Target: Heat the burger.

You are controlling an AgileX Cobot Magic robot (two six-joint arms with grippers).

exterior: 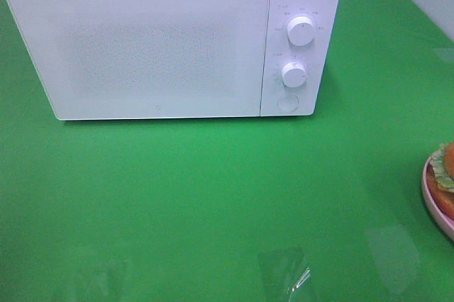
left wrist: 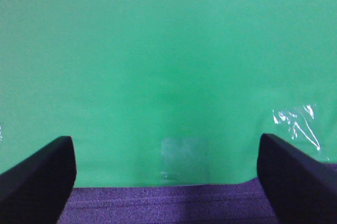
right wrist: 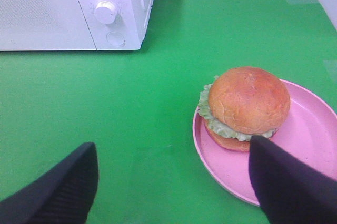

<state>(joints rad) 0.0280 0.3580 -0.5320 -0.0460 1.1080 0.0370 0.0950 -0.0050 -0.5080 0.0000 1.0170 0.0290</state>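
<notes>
Resting on pink bowl (right wrist: 316, 129): burger (right wrist: 246, 105); microwave (exterior: 163, 40) seemingly closed; both tools released

In the exterior high view no arm and no gripper can be seen. The left gripper (left wrist: 167, 176) shows only in its own wrist view: two dark fingers (left wrist: 37, 179) stand far apart, one at each side of the picture, and nothing is between them. It holds nothing and touches nothing. The right gripper (right wrist: 174, 187) shows the same pose in the right wrist view: its two dark fingers (right wrist: 58, 192) are spread wide, with nothing clamped between them. Only the tips of the fingers are visible; the wrists and arms are hidden.
</notes>
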